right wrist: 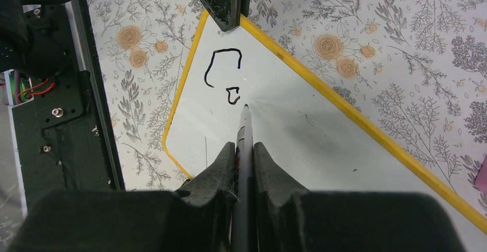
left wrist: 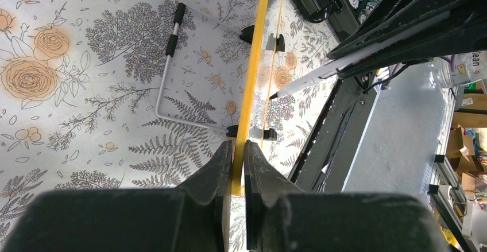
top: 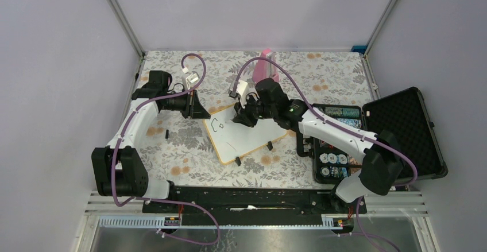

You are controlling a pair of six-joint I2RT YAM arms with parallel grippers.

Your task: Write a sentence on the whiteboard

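Tablecloth (top: 172,74), floral, under the whiteboard (top: 247,140) — left gripper (left wrist: 238,148) pinches its rim, right gripper (right wrist: 245,148) clamps a marker (right wrist: 245,123).

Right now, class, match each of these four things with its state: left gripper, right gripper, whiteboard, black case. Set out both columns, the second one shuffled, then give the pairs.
Column 1
1 left gripper
2 right gripper
3 whiteboard
4 black case

Column 2
A lid open, far right of the scene
B shut on the whiteboard's yellow rim
C bears a few black strokes
D shut on a marker

Pairs: 1-B; 2-D; 3-C; 4-A
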